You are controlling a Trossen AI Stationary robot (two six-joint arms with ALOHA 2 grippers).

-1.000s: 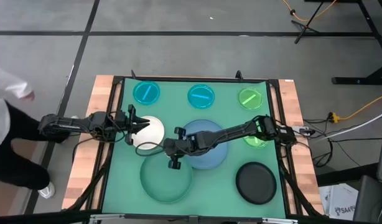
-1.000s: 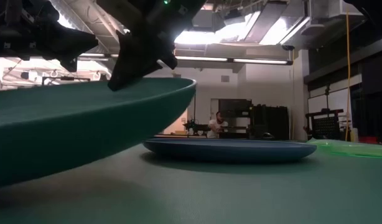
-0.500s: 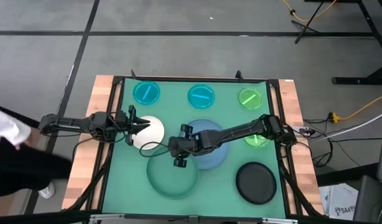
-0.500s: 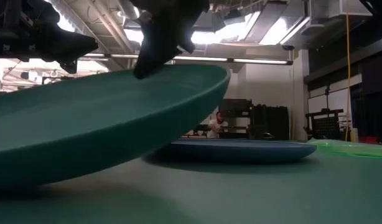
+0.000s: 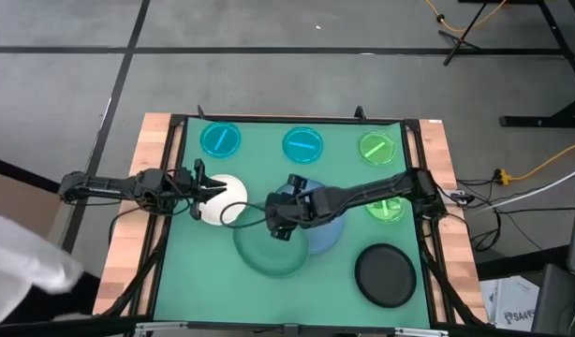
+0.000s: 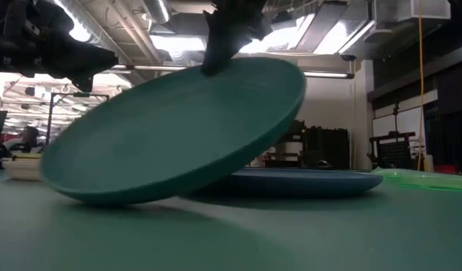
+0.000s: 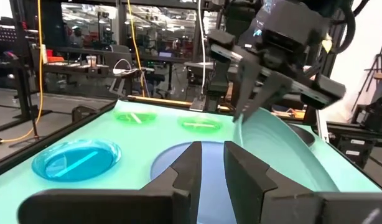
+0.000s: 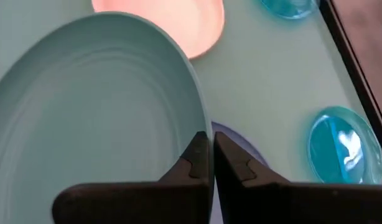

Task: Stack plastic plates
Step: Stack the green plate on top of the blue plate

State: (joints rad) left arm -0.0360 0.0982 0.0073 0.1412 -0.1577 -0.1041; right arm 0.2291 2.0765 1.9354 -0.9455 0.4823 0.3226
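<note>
My right gripper [image 5: 281, 213] is shut on the large teal-green plate [image 5: 269, 251], which stands tilted on the green mat, its raised side over the large pale blue plate [image 5: 325, 234]. My left gripper [image 5: 215, 192] hovers over the white plate [image 5: 228, 210] at the left, its fingers close together and holding nothing. The black plate [image 5: 384, 273] lies at the near right. Two small cyan plates [image 5: 220, 139] [image 5: 303, 143] and a green one [image 5: 376, 147] lie along the far edge. Another green plate [image 5: 388, 210] lies under my right arm. My right gripper pinches the teal-green plate's rim [image 8: 199, 124] between its two fingers, one on the hollow upper face and one beneath. It comes from the table's right, slanting down. The plate is tilted steeply, its opposite rim [image 6: 95, 197] on the mat and its held side above the blue plate [image 6: 314, 181].
The mat is bounded by a black frame [image 5: 175, 168] on a wooden table. A person in white [image 5: 25, 267] moves beside the table's near left corner. Bare mat lies at the near left [image 5: 189, 281].
My right gripper has risen and gone toward the table's right with the teal-green plate's rim. The plate has tipped up much steeper and slid right. Its low rim has stayed on the mat and its raised side now reaches over the blue plate.
</note>
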